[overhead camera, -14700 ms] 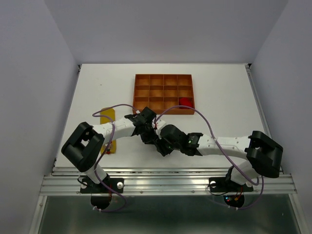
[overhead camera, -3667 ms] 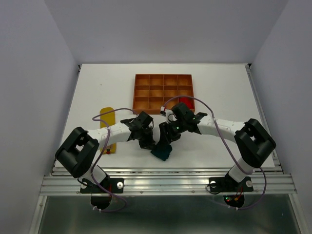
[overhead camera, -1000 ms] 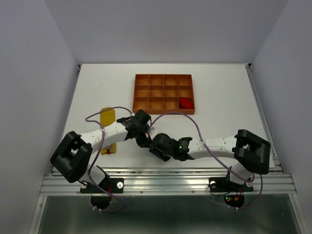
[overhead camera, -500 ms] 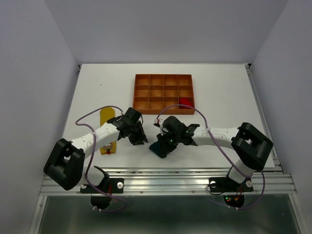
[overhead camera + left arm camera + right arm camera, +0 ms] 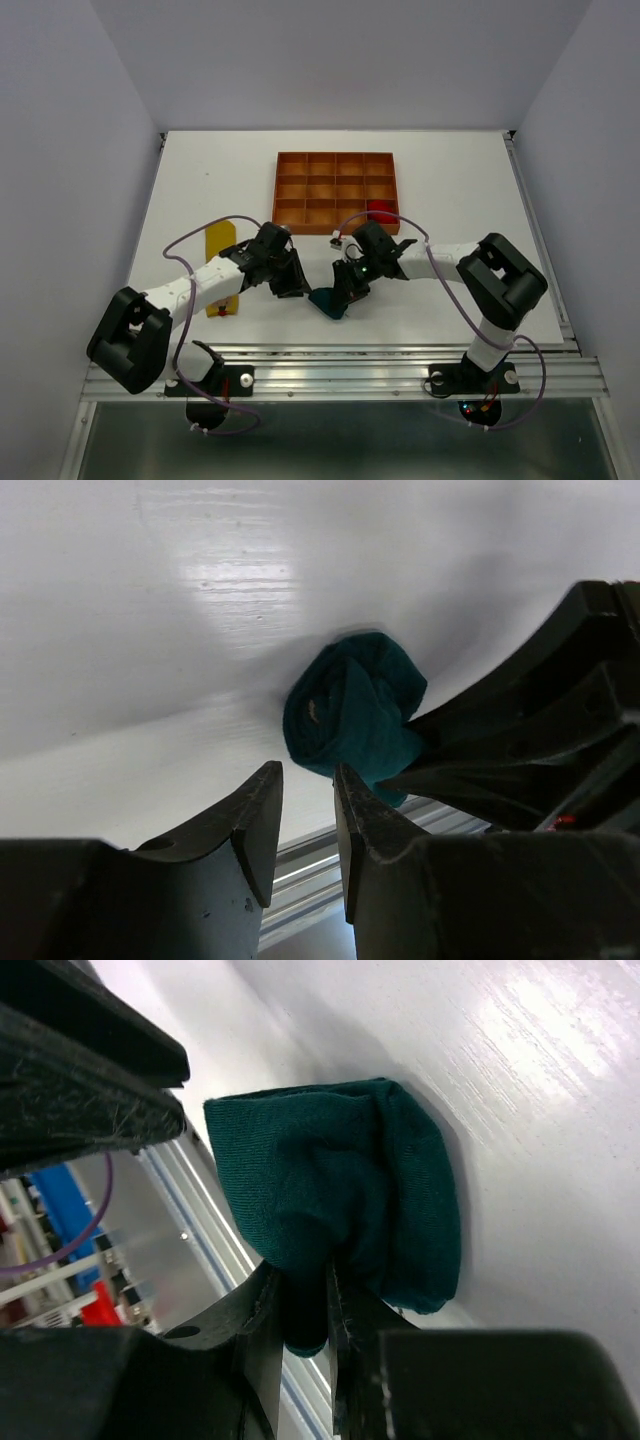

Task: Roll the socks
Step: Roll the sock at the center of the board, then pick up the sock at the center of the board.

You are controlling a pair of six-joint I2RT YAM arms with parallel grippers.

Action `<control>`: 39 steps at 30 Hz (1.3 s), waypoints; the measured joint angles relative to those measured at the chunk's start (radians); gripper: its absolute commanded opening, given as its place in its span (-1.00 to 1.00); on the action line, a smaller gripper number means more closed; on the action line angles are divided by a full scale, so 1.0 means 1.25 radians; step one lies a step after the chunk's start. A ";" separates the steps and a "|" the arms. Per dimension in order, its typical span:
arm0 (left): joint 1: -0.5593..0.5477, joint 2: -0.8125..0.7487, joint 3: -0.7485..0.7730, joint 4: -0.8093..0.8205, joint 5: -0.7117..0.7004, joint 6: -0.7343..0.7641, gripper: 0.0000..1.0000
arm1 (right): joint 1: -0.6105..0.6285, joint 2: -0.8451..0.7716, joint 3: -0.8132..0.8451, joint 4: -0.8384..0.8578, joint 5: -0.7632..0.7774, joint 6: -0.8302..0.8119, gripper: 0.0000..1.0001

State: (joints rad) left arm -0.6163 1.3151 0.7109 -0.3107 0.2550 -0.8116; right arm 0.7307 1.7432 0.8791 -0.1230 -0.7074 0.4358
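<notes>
The dark teal-green sock, rolled into a bundle, lies near the table's front edge. My right gripper is shut on its right end; in the right wrist view the jaws pinch a fold of the sock. My left gripper sits just left of the sock, its jaws a narrow gap apart and empty, with the sock beyond the tips. The yellow sock lies flat at the left, partly under the left arm. The red sock sits in the tray.
The orange-brown compartmented tray stands at the back centre, the red sock in its front right cell. The metal rail runs along the front edge, close in front of the teal sock. The right gripper's dark body fills the right of the left wrist view.
My left gripper has drawn back left, off the teal sock. My right gripper has closed on the sock, which stayed in about the same place on the table.
</notes>
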 measured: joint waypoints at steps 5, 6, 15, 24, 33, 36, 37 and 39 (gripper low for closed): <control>-0.009 0.009 0.000 0.046 0.029 0.014 -0.23 | -0.043 0.034 0.000 0.012 -0.073 0.005 -0.75; -0.010 0.013 -0.001 0.057 0.036 0.017 -0.23 | -0.049 0.039 0.000 0.014 -0.082 0.006 -0.75; -0.015 0.071 -0.004 0.104 0.063 0.037 -0.23 | -0.073 0.068 0.001 0.022 -0.124 0.009 -0.75; -0.019 0.104 -0.003 0.137 0.074 0.046 -0.23 | -0.096 0.106 0.010 0.023 -0.166 0.015 -0.74; -0.019 0.098 -0.002 0.140 0.067 0.046 -0.21 | -0.114 0.136 0.017 0.023 -0.204 0.030 -0.74; -0.020 0.083 -0.002 0.135 0.061 0.051 -0.20 | -0.117 0.140 0.018 0.023 -0.210 0.034 -0.74; -0.020 0.077 -0.002 0.132 0.060 0.053 -0.20 | -0.118 0.141 0.018 0.023 -0.212 0.035 -0.74; -0.022 0.068 -0.002 0.131 0.060 0.058 -0.19 | -0.119 0.143 0.018 0.023 -0.214 0.036 -0.74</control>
State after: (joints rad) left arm -0.6434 1.4006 0.7086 -0.1467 0.3305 -0.7391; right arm 0.5819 1.9221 0.9020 -0.0944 -0.9752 0.4808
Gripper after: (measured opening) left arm 0.397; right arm 0.225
